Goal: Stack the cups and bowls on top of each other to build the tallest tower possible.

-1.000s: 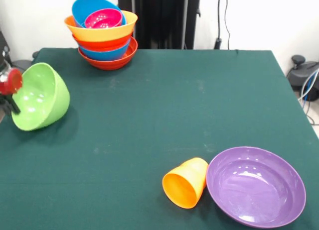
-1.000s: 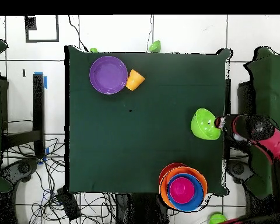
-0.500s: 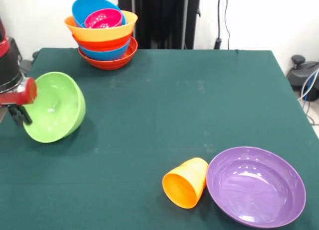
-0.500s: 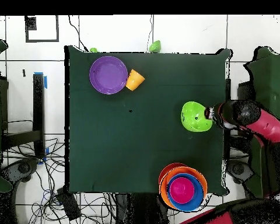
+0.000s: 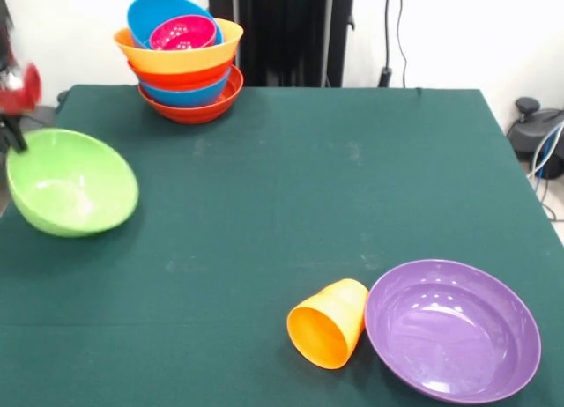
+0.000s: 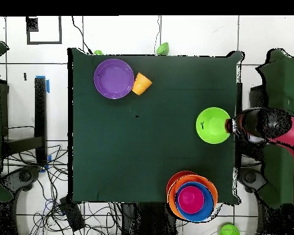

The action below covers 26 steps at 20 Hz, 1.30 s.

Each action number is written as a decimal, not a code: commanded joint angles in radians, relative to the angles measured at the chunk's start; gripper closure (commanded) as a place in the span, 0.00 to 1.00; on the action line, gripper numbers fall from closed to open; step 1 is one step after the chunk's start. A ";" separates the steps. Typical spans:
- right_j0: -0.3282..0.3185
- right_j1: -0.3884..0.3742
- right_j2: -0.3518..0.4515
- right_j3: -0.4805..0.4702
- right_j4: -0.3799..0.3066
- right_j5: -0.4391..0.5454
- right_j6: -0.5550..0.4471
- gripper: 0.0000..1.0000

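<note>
The tower stands at the table's far left corner: a red-orange bowl at the base, then blue, red-orange and a wide orange bowl, with a blue bowl and a small magenta bowl in it. It also shows in the overhead view. A green bowl is held tilted, mouth up, at the left edge, also in the overhead view. My gripper is shut on its rim. The orange cup lies on its side against the purple bowl.
The green table cloth ends just left of the green bowl. The black pedestal stands behind the table. Small green things lie on the floor beyond the table. Cables hang at the right.
The green bowl was tilted on its side in my gripper. It has turned mouth up and moved back toward the table's edge, with the gripper now higher at its rim.
</note>
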 commanded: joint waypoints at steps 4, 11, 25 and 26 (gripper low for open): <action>-0.062 -0.162 0.093 0.122 -0.073 0.104 -0.372 1.00; -0.063 -0.115 0.119 0.121 -0.061 0.111 -0.312 1.00; -0.103 -0.121 0.150 0.189 -0.011 0.124 -0.266 1.00; -0.109 -0.146 0.150 0.214 -0.010 0.122 -0.265 1.00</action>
